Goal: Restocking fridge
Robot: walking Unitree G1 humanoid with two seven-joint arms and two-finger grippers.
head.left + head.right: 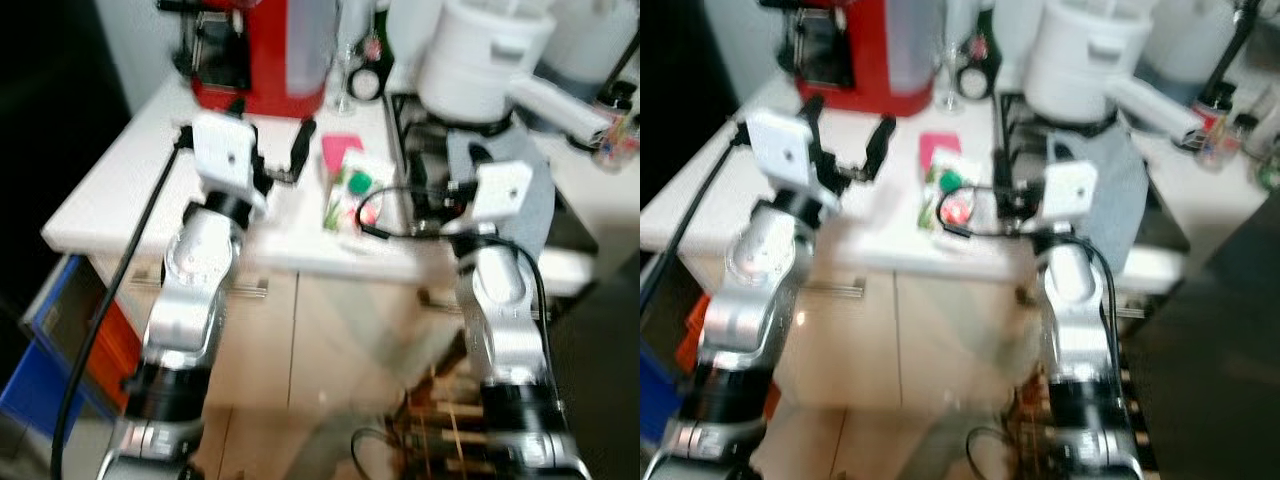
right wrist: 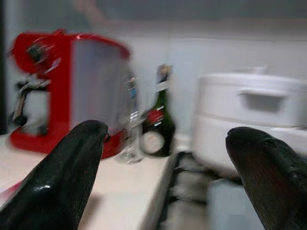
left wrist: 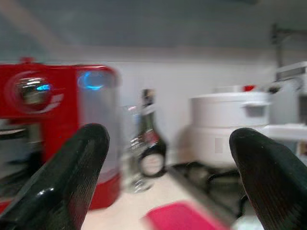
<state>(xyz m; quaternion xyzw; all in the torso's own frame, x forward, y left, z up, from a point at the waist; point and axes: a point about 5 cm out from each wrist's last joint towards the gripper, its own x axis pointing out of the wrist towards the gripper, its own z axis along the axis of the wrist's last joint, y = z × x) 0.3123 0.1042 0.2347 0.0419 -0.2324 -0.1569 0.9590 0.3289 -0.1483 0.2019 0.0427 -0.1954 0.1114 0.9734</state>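
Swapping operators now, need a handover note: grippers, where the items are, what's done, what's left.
Left gripper: open, empty, raised over the white counter in front of the red coffee machine.
Right gripper: open, empty, raised at the counter edge by the stove.
Items: a white drink carton with a green cap and red fruit printed on it lies on the counter between the arms, a pink item just behind it. Dark bottle and white pot at the back.
Done: nothing picked.
Left: grasp the carton and carry it to the fridge. Views are blurred.
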